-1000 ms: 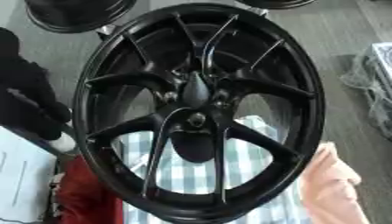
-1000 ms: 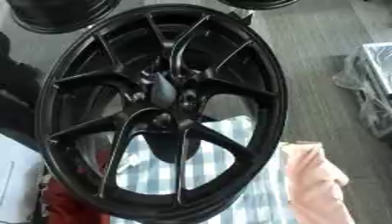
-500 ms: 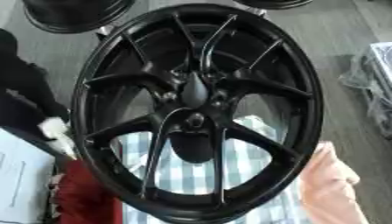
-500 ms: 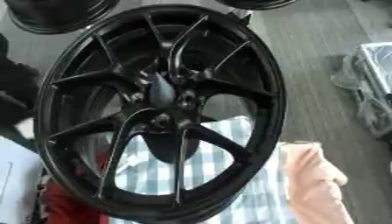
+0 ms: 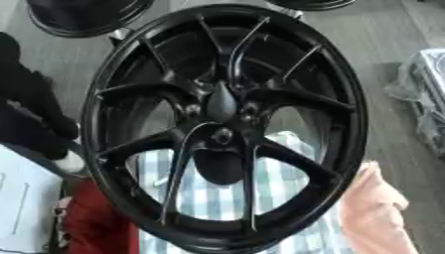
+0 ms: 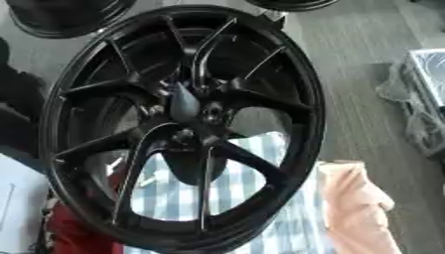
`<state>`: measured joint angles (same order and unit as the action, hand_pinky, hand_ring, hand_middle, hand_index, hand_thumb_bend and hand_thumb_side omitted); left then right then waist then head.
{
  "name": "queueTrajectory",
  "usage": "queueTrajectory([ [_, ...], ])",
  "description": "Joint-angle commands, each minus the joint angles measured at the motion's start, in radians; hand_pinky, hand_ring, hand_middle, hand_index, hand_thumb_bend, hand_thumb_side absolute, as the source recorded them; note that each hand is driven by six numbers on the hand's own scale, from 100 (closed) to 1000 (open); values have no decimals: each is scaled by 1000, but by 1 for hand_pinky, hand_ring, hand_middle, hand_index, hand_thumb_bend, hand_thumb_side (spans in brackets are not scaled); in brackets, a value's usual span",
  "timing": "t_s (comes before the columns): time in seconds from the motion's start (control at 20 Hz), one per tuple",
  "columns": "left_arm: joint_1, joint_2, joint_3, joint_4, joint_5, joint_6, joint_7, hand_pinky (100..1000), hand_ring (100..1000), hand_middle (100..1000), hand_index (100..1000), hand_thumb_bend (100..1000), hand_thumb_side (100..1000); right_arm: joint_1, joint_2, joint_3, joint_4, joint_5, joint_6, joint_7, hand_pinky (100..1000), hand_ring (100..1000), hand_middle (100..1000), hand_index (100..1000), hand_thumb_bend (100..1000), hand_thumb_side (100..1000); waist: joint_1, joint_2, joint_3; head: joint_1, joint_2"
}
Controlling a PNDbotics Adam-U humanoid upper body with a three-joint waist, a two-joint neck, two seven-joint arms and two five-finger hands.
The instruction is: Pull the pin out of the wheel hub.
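Wheel hub [image 5: 226,124], black and multi-spoked, stood tilted and filled most of both views. Its centre carried a dark tapered pin [image 5: 222,103], seated among the spokes. Behind the wheel hub's lower half lay a blue-checked cloth [image 5: 217,198], with a red cloth [image 5: 96,225] to its lower left and a peach cloth [image 5: 374,208] to its lower right. Left of the wheel hub something black showed; what it was, or whether any hand there was clenched or released, could not be told.

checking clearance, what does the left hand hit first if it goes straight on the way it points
Likely the left edge of the wheel rim; the left hand can't be made out in either view, so its path is unclear.
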<state>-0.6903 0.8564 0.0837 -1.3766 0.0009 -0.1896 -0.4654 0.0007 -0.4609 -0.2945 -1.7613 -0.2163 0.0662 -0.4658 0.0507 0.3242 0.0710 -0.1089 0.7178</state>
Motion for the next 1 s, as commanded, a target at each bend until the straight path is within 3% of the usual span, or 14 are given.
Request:
queueTrajectory([
  [0.05,-2,-43,12,-79,184,102,109,774,684,604,764,100,607,-4,-15,-4,-18,-5,-1,3,743,636,631,810,100,533,-5,-15,-1,7,-11],
  [0.2,21,-104,3,-167,291,162,166,769,675,595,757,100,621,-8,-11,-3,-18,-8,-2,3,743,636,630,810,100,533,-9,-14,-3,11,-11],
  [0.55,80,-278,-3,-268,462,221,235,772,677,603,759,100,684,-12,-4,-2,-17,-12,-5,2,743,636,631,810,100,532,-19,-10,-4,22,-14],
  [0.8,107,-408,-8,-273,504,250,221,787,703,641,788,214,716,-14,2,-3,-16,-20,-10,-9,744,638,633,812,100,535,-28,-7,-5,29,-19],
  [1.0,120,-473,-6,-249,492,242,196,792,722,669,804,258,740,-17,3,-3,-4,-34,-22,-23,745,641,637,815,100,539,-32,-6,-6,31,-19],
])
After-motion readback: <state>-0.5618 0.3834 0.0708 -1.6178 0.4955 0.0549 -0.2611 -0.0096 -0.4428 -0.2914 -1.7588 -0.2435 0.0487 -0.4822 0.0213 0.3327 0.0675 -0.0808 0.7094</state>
